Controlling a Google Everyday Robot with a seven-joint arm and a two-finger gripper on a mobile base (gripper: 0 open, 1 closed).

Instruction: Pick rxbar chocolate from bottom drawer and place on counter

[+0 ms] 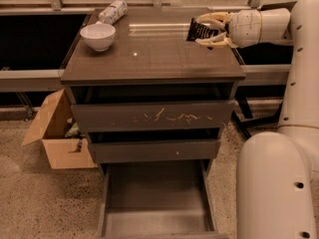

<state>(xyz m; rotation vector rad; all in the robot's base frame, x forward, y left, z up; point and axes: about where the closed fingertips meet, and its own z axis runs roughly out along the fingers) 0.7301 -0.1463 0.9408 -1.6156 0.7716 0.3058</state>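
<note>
My gripper (205,30) is over the right rear part of the counter (149,54), reaching in from the right. It is opening around the rxbar chocolate (199,31), a small dark wrapped bar with pale lettering, held tilted just above the glossy top. The bottom drawer (154,203) is pulled open below, its smooth grey floor bare.
A white bowl (97,35) and a white-and-grey wrinkled packet (112,11) sit at the counter's rear left. The top drawer front (154,116) has white scratches. An open cardboard box (57,133) stands on the floor left of the cabinet. My white arm (299,108) fills the right side.
</note>
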